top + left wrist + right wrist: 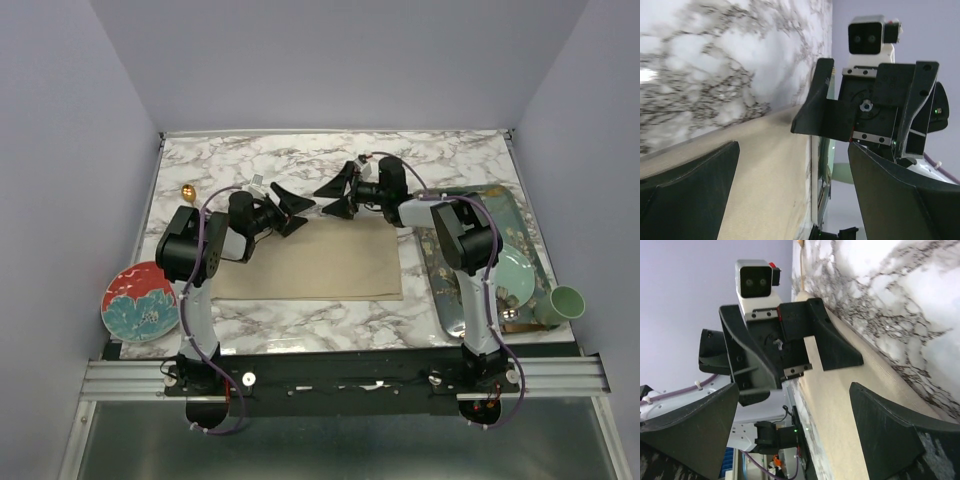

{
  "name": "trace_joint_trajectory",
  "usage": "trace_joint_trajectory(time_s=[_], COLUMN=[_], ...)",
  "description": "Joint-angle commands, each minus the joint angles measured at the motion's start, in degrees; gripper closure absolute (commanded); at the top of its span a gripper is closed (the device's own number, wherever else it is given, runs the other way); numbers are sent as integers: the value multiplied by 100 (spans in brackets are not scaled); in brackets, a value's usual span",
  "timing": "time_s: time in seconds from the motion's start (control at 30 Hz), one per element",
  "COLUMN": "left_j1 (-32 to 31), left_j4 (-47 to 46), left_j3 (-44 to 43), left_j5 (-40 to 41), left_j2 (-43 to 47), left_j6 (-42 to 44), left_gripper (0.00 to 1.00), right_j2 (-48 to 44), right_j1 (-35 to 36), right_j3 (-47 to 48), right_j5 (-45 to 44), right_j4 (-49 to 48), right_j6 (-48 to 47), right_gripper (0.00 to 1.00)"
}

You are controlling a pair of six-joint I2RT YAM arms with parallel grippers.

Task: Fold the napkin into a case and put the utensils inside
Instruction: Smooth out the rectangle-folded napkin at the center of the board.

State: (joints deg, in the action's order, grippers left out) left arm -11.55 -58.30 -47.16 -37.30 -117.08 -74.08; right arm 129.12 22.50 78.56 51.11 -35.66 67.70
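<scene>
The beige napkin [310, 262] lies flat and folded over on the marble table in front of both arms; it also shows in the wrist views [765, 175] [840, 405]. My left gripper [292, 208] and right gripper [336, 197] hover just above its far edge, facing each other a short way apart. Both are open with nothing between the fingers. Each wrist camera looks between its own wide jaws at the other gripper. The round bowl of a gold spoon [187, 190] shows at the far left, partly hidden behind the left arm. The fork is not visible.
A red floral plate [140, 300] sits at the near left edge. On the right, a dark patterned tray [445, 300] carries a pale green plate [515, 275], with a green cup [562, 304] beside it. Walls close in the table.
</scene>
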Motion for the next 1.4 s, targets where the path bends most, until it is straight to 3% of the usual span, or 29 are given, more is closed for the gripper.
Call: trace_joint_trajectory(time_s=[0.0, 0.43, 0.67, 0.9, 1.0, 1.13, 1.37], left_j1=[328, 1365, 1480, 964, 769, 339, 135], left_j4=[28, 794, 900, 48, 238, 1022, 865], left_j3=[57, 453, 550, 488, 383, 119, -109], left_j5=[337, -57, -366, -954, -876, -516, -541], left_j2=[-263, 35, 203, 308, 378, 186, -44], left_j6=[7, 605, 861, 264, 201, 587, 500], left_gripper=[1, 1, 1, 1, 1, 1, 1], right_j2=[201, 193, -158, -729, -1072, -1380, -1091], right_j1=[-26, -343, -545, -580, -510, -326, -71], right_j3=[-148, -350, -868, -896, -825, -702, -605], right_j5=[-197, -550, -664, -297, -146, -180, -383], right_j4=[374, 1465, 1623, 2230, 2239, 1994, 1510], right_j6=[-423, -1075, -1320, -2410, -2516, -2324, -1674], right_gripper=[0, 0, 0, 0, 0, 0, 0])
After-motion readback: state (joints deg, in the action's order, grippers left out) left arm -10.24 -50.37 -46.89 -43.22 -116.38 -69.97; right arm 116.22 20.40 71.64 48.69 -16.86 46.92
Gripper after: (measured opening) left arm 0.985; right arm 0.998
